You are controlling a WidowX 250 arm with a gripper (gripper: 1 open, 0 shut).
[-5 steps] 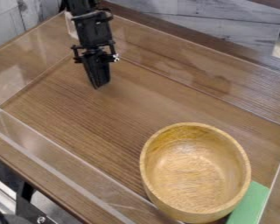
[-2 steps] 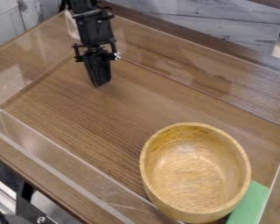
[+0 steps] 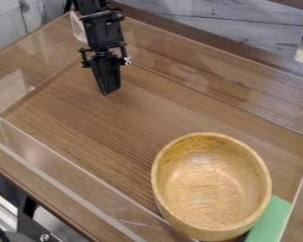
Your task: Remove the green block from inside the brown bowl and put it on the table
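Jaws closed and holding nothing, the gripper (image 3: pixel 106 87) is hovering at eleven o'clock on the counter (image 3: pixel 180 99). The brown bowl (image 3: pixel 212 184) is sitting at five o'clock, looking empty; a green block (image 3: pixel 276 223) is lying beside it. Reaching into the bowl could find nothing.

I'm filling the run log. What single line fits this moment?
gripper: shut, empty, low over table | brown bowl: hollow looks empty | green block: none seen inside
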